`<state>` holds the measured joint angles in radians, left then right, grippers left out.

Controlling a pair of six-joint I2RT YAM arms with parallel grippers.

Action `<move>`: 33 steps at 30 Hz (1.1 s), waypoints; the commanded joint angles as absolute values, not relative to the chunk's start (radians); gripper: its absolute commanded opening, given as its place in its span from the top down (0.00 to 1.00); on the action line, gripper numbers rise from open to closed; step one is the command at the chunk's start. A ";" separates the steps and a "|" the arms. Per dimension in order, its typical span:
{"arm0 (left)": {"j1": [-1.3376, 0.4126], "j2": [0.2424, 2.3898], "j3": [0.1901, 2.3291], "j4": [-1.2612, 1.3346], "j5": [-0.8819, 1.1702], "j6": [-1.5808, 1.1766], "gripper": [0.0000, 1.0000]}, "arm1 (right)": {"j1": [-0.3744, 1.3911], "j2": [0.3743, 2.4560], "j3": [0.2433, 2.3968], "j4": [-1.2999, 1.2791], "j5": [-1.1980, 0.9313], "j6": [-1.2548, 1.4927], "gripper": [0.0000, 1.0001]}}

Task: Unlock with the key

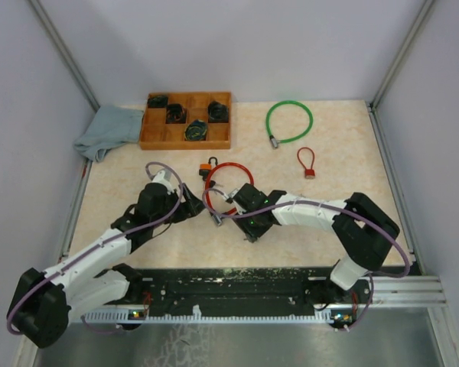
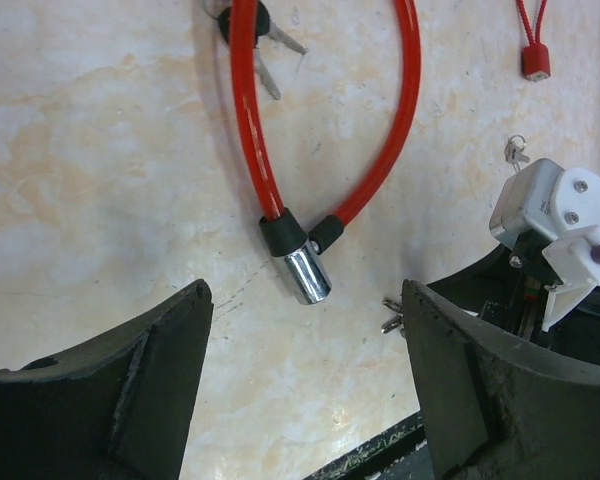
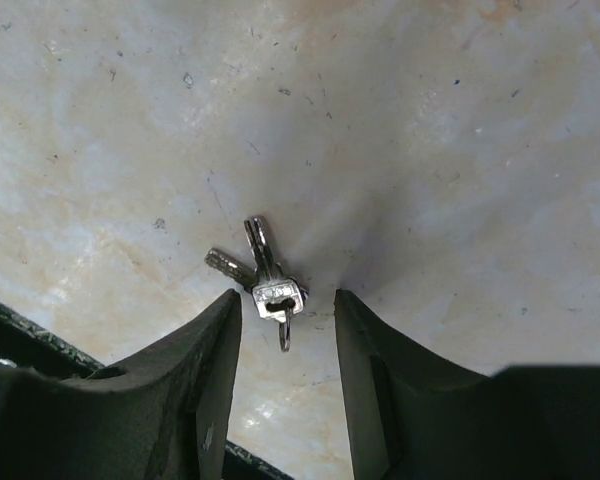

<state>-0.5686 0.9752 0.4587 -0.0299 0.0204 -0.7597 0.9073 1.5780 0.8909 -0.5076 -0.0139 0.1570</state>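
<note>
Keys (image 3: pixel 265 280), a small silver bunch on a ring, lie flat on the table (image 3: pixel 450 150) between the tips of the right gripper (image 3: pixel 287 305). Its jaws stand apart with a clear gap and pinch nothing. The flat head of the bunch sits just beside the finger (image 3: pixel 205 390) at the left of the wrist view; contact there cannot be told. Long axis of the uppermost key runs roughly in line with the fingers: ring and head nearest the jaws, blade pointing away from the wrist and leaning slightly left in that view. A second blade fans out further left. Left gripper (image 2: pixel 305 300) hovers with its jaws spread wide, holding nothing. In its view the silver cylinder (image 2: pixel 307 275) of the red cable lock (image 2: pixel 250 130) lies between the tips, on the table. Cylinder axis is tilted, the free end pointing toward the lower right of that view, where the small bunch shows near the right gripper. Black-headed keys (image 2: pixel 242 22) lie at the far side of the red loop. Further out: a small red lock (image 2: pixel 533 62), a green cable loop (image 1: pixel 288 121), a wooden tray (image 1: pixel 157 139) of locks and a cloth (image 1: pixel 107 130).
</note>
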 commanded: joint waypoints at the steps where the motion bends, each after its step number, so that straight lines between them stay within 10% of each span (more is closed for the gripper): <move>1: -0.535 0.932 0.427 -0.056 0.006 -0.783 0.19 | 0.927 1.621 0.957 -0.539 0.002 0.114 0.58; 21: -0.490 0.908 0.401 0.024 0.131 -0.775 0.18 | 0.948 1.580 0.946 -0.484 0.039 0.158 0.89; 33: -0.491 1.035 0.411 0.161 0.362 -0.764 0.22 | 0.947 1.525 0.893 -0.327 0.036 0.196 0.83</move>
<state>-0.4965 1.0115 0.4065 0.1024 0.2825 -0.7776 0.9394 1.5646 0.8898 -0.3969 0.0322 0.1883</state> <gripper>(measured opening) 0.788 0.123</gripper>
